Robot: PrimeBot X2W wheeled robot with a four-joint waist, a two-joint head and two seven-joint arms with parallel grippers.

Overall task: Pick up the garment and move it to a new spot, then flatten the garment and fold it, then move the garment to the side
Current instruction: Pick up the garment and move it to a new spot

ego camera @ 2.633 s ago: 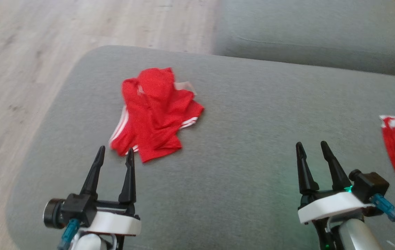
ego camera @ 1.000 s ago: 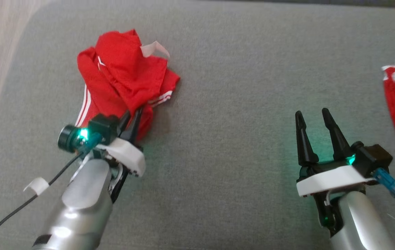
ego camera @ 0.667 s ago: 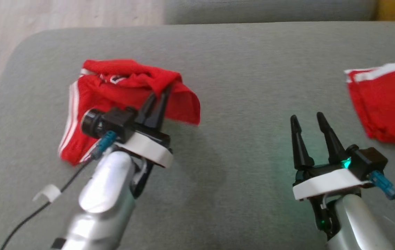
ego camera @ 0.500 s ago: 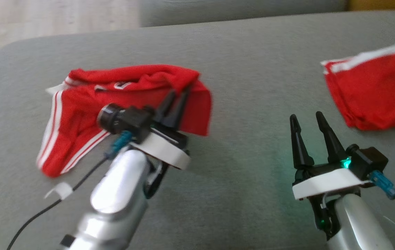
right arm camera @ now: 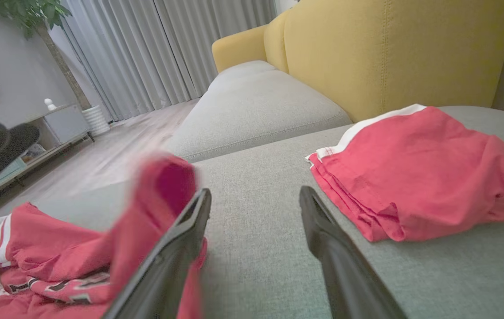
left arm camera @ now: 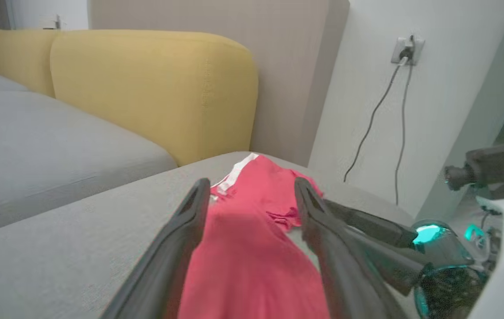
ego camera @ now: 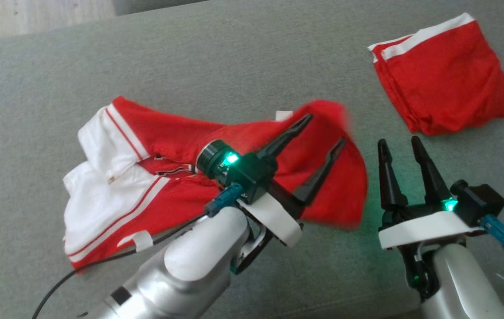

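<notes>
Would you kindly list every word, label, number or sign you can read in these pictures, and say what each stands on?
No text here can be read.
Strip of dark and white print on the spread red garment: too small and blurred to read.
Small white tag at that garment's edge: no writing can be made out.
Folded red garment: no lettering shows.

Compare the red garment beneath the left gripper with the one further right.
The left garment lies rumpled and spread wide, showing broad white panels; the right garment is folded compact, showing one white band. Both are red and lie on the grey sofa.
</notes>
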